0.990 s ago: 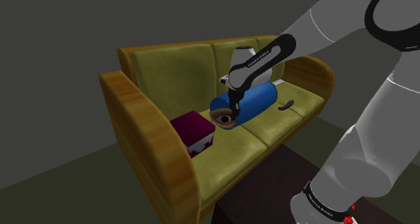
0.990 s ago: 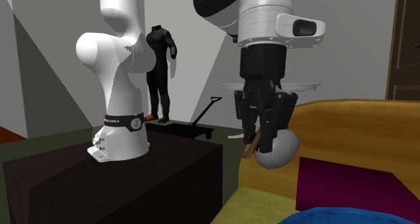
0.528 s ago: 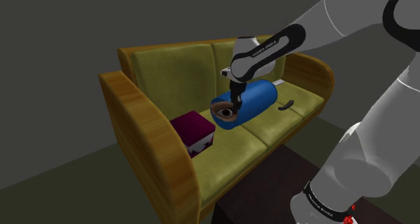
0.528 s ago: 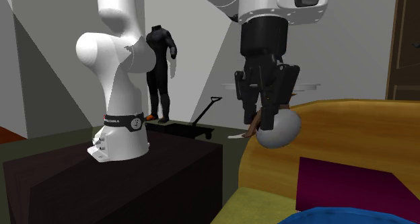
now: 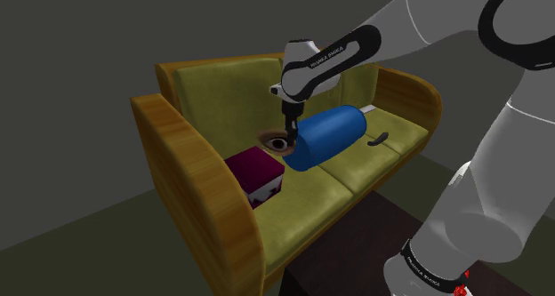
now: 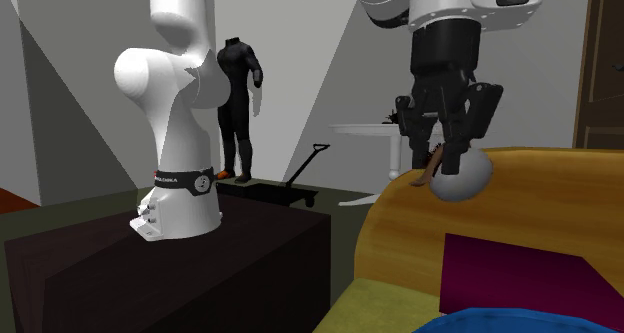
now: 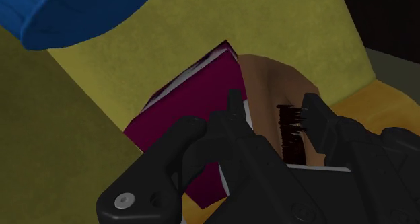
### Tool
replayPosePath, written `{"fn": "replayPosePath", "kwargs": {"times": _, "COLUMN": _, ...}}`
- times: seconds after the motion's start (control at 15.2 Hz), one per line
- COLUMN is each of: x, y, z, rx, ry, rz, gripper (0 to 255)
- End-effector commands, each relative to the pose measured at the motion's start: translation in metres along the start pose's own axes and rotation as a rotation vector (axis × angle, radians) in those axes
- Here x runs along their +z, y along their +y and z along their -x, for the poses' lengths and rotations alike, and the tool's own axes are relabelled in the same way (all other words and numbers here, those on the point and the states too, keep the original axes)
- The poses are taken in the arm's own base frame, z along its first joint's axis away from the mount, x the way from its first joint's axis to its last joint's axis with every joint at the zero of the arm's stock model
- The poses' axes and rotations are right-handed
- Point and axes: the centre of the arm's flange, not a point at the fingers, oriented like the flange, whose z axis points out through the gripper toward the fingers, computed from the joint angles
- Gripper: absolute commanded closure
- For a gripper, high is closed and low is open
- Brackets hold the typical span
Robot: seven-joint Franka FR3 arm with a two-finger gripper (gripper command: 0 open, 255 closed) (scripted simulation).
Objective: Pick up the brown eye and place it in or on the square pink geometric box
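The gripper [image 5: 286, 135] is clamped on the brown eye [image 5: 275, 142], holding it in the air over the olive sofa [image 5: 313, 193]. The eye is nearer the dark magenta box than the blue cylinder [image 5: 327, 134]. The dark magenta box [image 5: 254, 173] lies on the seat lower down, against the wooden armrest [image 5: 182, 152].

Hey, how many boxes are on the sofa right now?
1. The dark magenta box sits on the sofa seat by the wooden armrest at the shoulder view's left; another could hide behind the blue cylinder.
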Motion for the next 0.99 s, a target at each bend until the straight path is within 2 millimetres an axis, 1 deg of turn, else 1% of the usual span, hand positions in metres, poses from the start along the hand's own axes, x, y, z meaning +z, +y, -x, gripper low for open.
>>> {"fn": "replayPosePath", "kwargs": {"times": 0.0, "x": -0.003, "y": 0.002, "z": -0.027, "rx": 0.001, "ry": 0.001, "rz": 0.0, "gripper": 255}}
{"fn": "replayPosePath", "kwargs": {"times": 0.4, "x": -0.016, "y": 0.005, "z": -0.105, "rx": 0.001, "ry": 0.001, "rz": 0.0, "gripper": 255}}
{"fn": "replayPosePath", "kwargs": {"times": 0.46, "x": -0.017, "y": 0.005, "z": -0.113, "rx": 0.001, "ry": 0.001, "rz": 0.0, "gripper": 255}}
{"fn": "replayPosePath", "kwargs": {"times": 0.92, "x": 0.02, "y": 0.005, "z": -0.115, "rx": 0.001, "ry": 0.001, "rz": 0.0, "gripper": 255}}
